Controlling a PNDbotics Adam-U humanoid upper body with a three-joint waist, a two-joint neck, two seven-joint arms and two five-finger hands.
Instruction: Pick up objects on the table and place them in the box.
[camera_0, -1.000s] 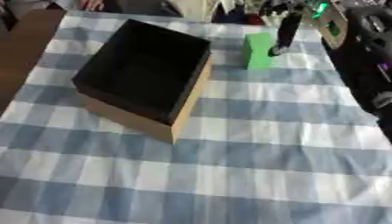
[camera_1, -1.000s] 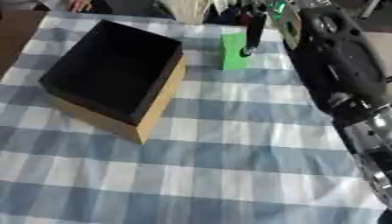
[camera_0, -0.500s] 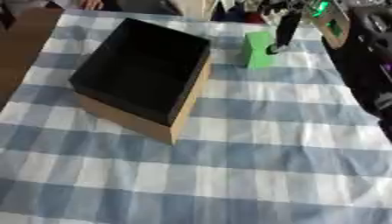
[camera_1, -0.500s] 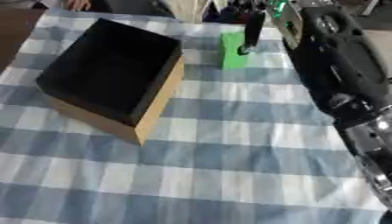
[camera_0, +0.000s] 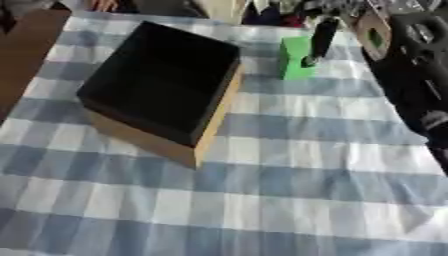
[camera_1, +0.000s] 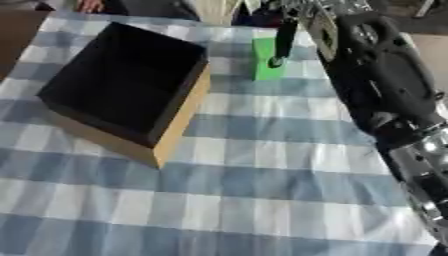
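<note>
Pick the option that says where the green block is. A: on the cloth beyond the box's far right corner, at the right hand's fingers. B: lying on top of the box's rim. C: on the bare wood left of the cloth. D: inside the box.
A: the green block stands on the checked cloth outside the box, with a finger of the right hand against it.

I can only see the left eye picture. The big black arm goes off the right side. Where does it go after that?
Observer: In the right eye view the right arm runs down the right side of the checked cloth and ends in a silver joint near the lower right corner.
Operator: Is there anything past the arm?
Observer: Yes. Beyond it, at the right edge, there is a bare pale patch with nothing I can make out on it.
</note>
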